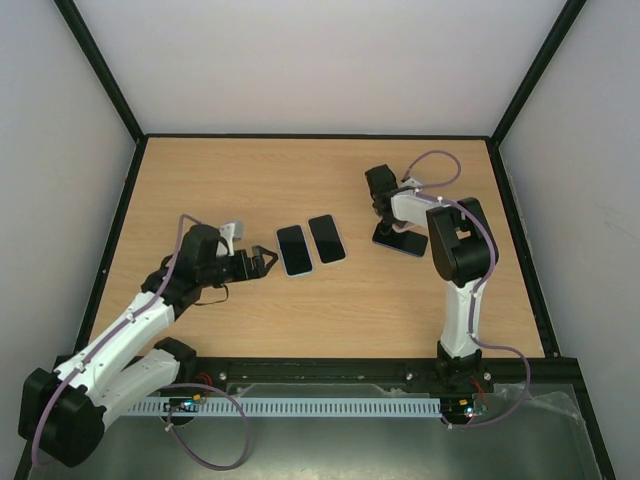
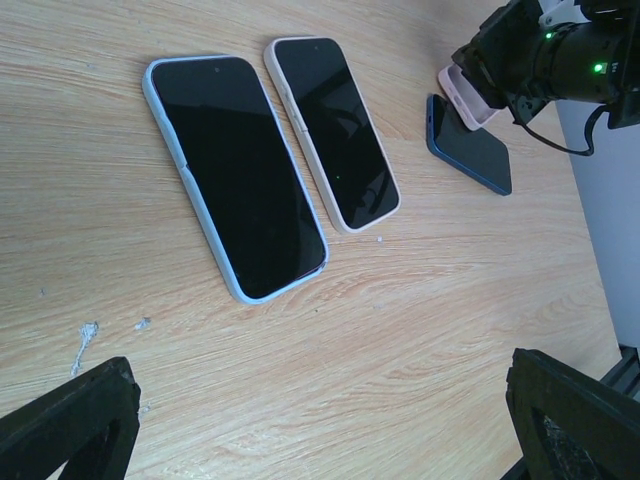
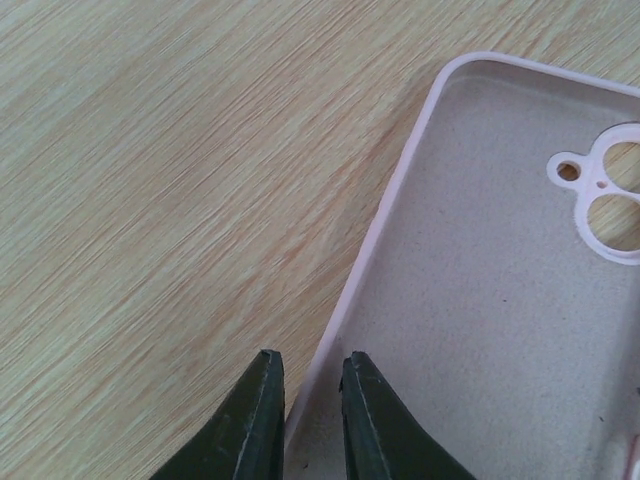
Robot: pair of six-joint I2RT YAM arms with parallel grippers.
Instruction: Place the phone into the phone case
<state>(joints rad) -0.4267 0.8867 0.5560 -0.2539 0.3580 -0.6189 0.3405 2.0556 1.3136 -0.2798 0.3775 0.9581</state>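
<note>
Right gripper (image 3: 308,365) narrow, pinching case (image 3: 480,300) rim; left gripper (image 1: 262,265) wide, empty. Step: securing case. Next, likely: seat phone (image 2: 470,145) lying just beside right gripper.

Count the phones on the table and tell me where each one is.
3. A light-blue-cased phone mid-table; a pink-cased phone just beside it; a bare blue phone by the right tool. The right arm may hide more.

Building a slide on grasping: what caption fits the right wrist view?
Right gripper pinching the side wall of the empty pink phone case, camera cutout showing, wooden table behind.
</note>
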